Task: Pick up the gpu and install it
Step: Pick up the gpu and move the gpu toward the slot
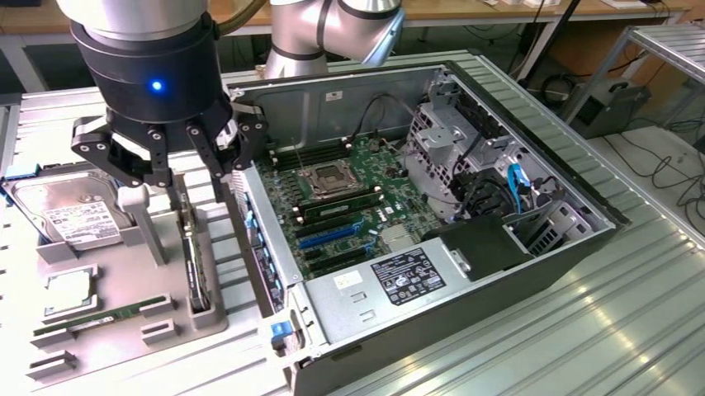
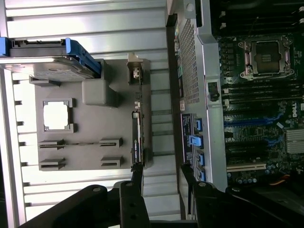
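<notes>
- Though hung just outside the computer case point(image 1: 330, 99) with the gripper point(image 1: 193, 186) over the gpu point(image 1: 196, 264), grasps nothing: jaws released, spread wide, clear above the card in the exterior view.
- Stands on edge in a slot of the grey holder point(image 1: 115, 276), just beside the case's outer wall on the bench point(image 1: 617, 330); seen edge-on as a thin dark strip, so no fan or bracket to make out.
- Farther from the case on the same holder: hard drive point(image 1: 72, 219), square processor chip point(image 1: 68, 293) and memory stick point(image 1: 94, 320), all apart from the jaws.
- Inside the case, motherboard point(image 1: 352, 206) with expansion slots looking bare; no card seated there, as far as can be judged.
- Turning to the wrist view: gripper point(image 2: 161, 183) with jaws apart and nothing between them; gpu point(image 2: 137, 128) upright in the holder point(image 2: 95, 118), just beside the case point(image 2: 190, 71). One jaw tip close to the card's near end, the other nearer the case.
- Shows hard drive point(image 2: 47, 66), chip point(image 2: 56, 115) and memory stick point(image 2: 80, 142) on the side of the gpu away from the case, and motherboard point(image 2: 256, 133) within it.
- Judged early in the task: gripper in place over the card, yet card neither picked up nor installed.
</notes>
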Action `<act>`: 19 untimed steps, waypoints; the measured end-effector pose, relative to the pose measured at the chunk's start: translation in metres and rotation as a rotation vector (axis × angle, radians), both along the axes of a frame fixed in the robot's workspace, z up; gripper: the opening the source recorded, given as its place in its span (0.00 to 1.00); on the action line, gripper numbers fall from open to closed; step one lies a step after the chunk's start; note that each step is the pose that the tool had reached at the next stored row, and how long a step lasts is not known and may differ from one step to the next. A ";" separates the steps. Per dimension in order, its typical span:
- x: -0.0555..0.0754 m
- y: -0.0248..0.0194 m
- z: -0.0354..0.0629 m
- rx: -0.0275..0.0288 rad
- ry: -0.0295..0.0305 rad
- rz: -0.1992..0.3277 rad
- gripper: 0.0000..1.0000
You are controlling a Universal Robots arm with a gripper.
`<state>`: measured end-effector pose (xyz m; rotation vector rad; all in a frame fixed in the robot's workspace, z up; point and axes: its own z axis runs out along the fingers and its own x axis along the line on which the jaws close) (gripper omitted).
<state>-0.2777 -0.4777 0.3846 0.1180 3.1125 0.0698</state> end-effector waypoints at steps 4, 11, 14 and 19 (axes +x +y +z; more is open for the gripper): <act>0.000 0.0000 -0.0008 -0.0001 0.0000 0.000 0.44; 0.000 0.0000 -0.0023 0.0000 0.0000 0.000 0.44; 0.000 0.0000 -0.0033 0.0000 0.0001 0.000 0.44; -0.001 0.0000 -0.0046 -0.0001 0.0000 0.000 0.44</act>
